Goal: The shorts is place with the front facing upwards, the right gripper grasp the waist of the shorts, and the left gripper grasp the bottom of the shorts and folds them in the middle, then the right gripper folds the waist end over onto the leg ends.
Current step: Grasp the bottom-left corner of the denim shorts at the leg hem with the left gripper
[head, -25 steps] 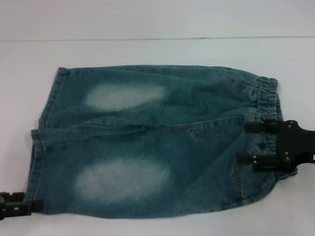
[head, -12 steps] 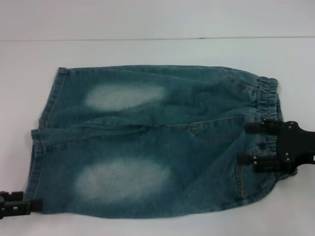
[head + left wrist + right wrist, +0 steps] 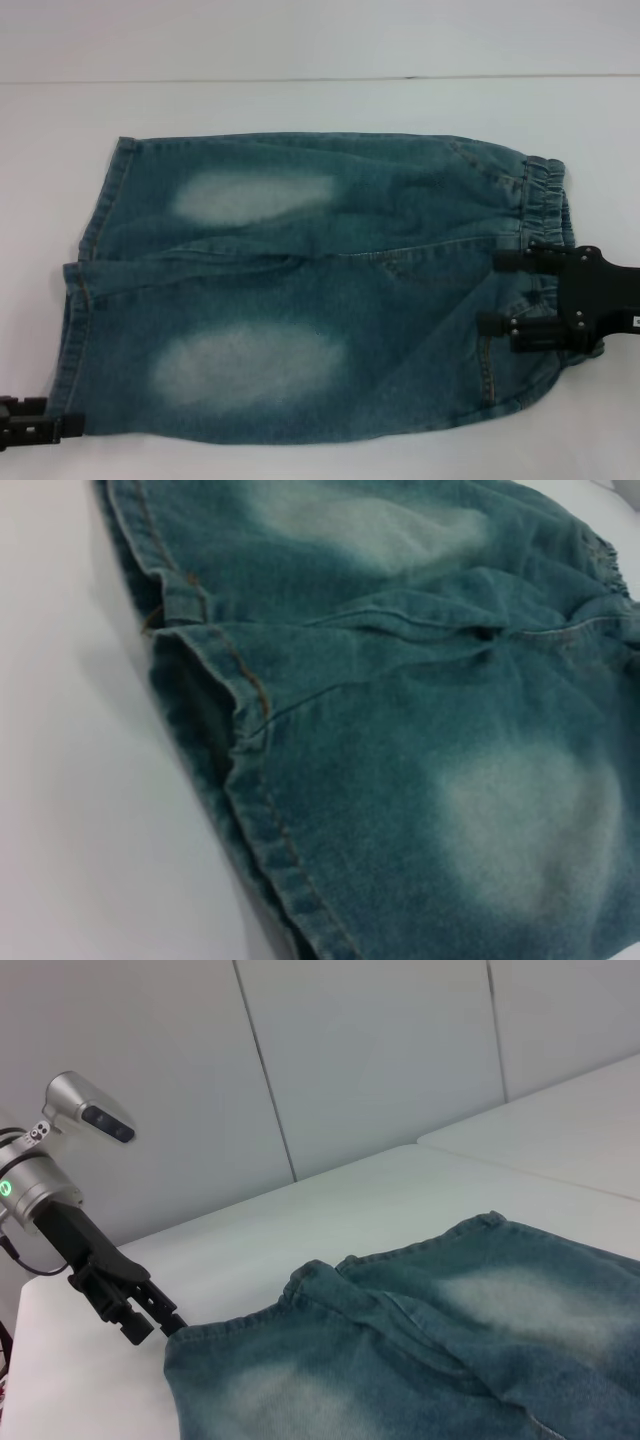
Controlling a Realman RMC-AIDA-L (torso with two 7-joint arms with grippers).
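Blue denim shorts [image 3: 300, 290] lie flat on the white table, front up. The elastic waist [image 3: 545, 195] is at the right and the leg hems [image 3: 72, 310] at the left. My right gripper [image 3: 490, 292] hovers over the near half of the waist, open, its two black fingers pointing toward the legs. My left gripper [image 3: 38, 428] sits at the near left corner, right beside the near leg's hem. The right wrist view shows the left gripper [image 3: 158, 1322] touching that hem corner. The left wrist view shows the leg hems [image 3: 250, 810] close up.
The white table [image 3: 300, 100] extends past the shorts on every side. A seam in the tabletop [image 3: 320, 78] runs across the far side. A pale panelled wall [image 3: 350, 1060] stands beyond the table in the right wrist view.
The left gripper has slid slightly toward the near edge of the table. The right gripper has shifted a little toward the legs. The shorts have not moved.
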